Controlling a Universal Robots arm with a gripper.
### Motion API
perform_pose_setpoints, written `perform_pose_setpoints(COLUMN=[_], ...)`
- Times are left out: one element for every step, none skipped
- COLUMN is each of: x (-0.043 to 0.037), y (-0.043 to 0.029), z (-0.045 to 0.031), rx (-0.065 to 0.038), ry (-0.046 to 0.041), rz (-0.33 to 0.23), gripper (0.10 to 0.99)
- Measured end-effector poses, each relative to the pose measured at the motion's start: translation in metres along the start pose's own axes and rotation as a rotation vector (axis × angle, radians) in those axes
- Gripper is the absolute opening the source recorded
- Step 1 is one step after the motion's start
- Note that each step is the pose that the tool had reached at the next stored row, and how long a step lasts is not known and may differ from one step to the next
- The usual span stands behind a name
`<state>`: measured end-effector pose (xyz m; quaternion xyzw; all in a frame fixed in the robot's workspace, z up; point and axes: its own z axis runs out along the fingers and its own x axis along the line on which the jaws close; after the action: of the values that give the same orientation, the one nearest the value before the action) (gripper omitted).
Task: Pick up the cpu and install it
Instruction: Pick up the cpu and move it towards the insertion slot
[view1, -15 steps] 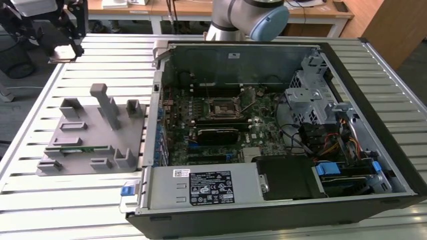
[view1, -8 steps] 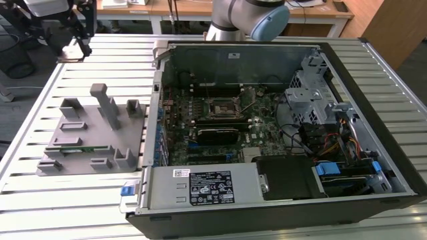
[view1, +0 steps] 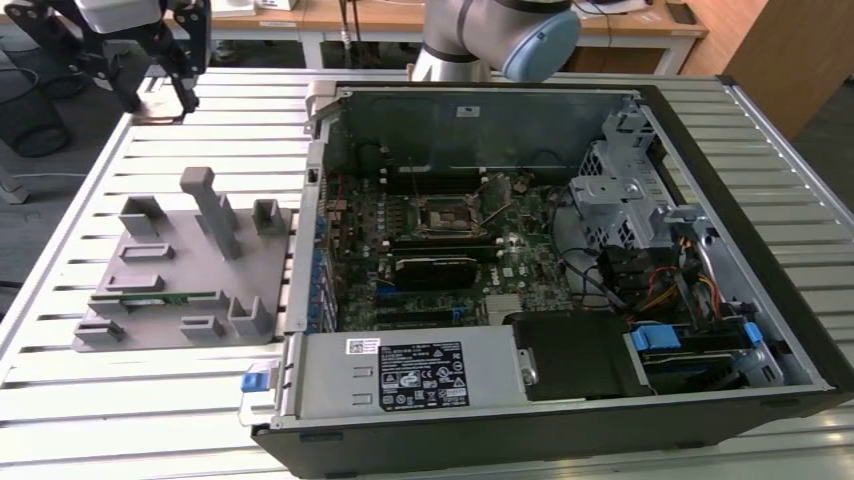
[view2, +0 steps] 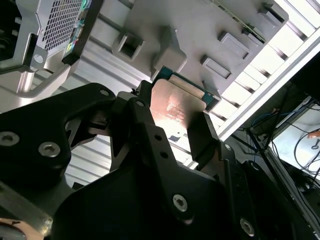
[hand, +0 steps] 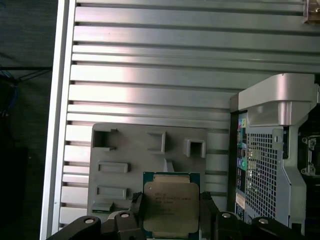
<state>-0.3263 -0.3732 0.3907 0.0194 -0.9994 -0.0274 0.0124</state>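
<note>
The cpu (hand: 171, 207) is a flat square chip with a dull silver metal lid, stepped at its corners and carrying fine print, on a thin teal-green rim that shows along the free edge. In the second wrist view its lid (view2: 176, 106) catches a pinkish sheen. It sits between the two black fingers (hand: 137, 212) of the gripper (hand: 172, 216), which are clenched on its opposite side edges. The lid is exposed between them, and the chip's far edge reaches past the fingertips. In the exterior view the gripper (view1: 154, 98) hangs near the far corner of the table, at the exterior view's left, with a small pale plate, apparently the cpu (view1: 159, 104), at its tips.

Beyond the fingertips lies a grey moulded plastic fixture tray (hand: 125, 150) with rectangular pockets and upright posts. The chip is held clear of it. A long narrow green memory stick (view1: 154, 297) rests in one slot of the tray (view1: 187, 250).

The tray lies on a slatted aluminium table (hand: 175, 65). Off to one side of the fingers stands an open black-and-silver desktop computer case (hand: 272, 165). In the exterior view it (view1: 534, 440) lies on its side, exposing the green motherboard. The black square socket frame (view1: 447, 215) there is well apart from the fingers.
</note>
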Motion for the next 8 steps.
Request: perform_pose_setpoints(x=[-0.0018,-0.0036,-0.0054,-0.0074,-0.0093,-0.0111,-0.0130,-0.0148], y=[0.0000,-0.0001,-0.0001,-0.0002,-0.0002,-0.0003,-0.0003,-0.0003], z=[-0.0001,-0.0001,-0.0002,-0.0002,-0.0003,-0.0003,-0.0003,-0.0004], rx=[0.000,0.000,0.000,0.000,0.000,0.000,0.000,0.000], ry=[0.0000,0.0000,0.0000,0.0000,0.0001,0.0000,0.0000,0.0000], rz=[0.000,0.000,0.000,0.000,0.000,0.000,0.000,0.000], gripper=[0.533,0.533,0.533,0.533,0.533,0.533,0.533,0.533])
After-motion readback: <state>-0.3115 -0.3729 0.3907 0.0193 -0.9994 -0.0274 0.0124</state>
